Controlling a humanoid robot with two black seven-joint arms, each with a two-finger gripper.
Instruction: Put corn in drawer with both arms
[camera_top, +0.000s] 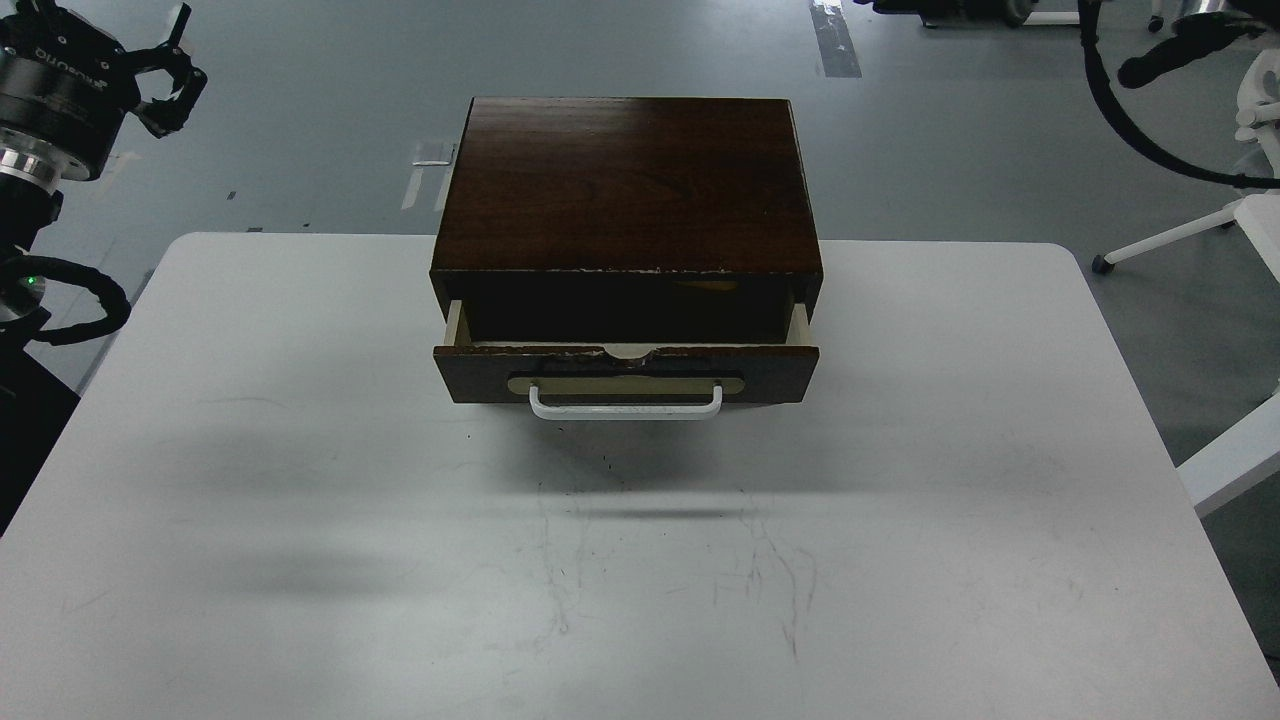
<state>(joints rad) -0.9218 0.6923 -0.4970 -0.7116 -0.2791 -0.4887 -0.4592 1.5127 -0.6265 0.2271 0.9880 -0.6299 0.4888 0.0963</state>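
The dark brown wooden box (625, 180) stands at the table's far middle. Its drawer (625, 370) is pulled partly out, with the white bar handle (625, 405) facing me. The corn is almost wholly hidden in the drawer's dark inside; only a thin yellow sliver (705, 285) shows under the box's front edge. My left gripper (180, 65) hangs at the far upper left, off the table, open and empty. Only cables and a dark part of my right arm (1170, 60) show at the top right; its gripper is out of view.
The white table (640, 560) spreads in front of the box. A white chair base (1200, 230) stands off the table at the right. Grey floor lies beyond the far edge.
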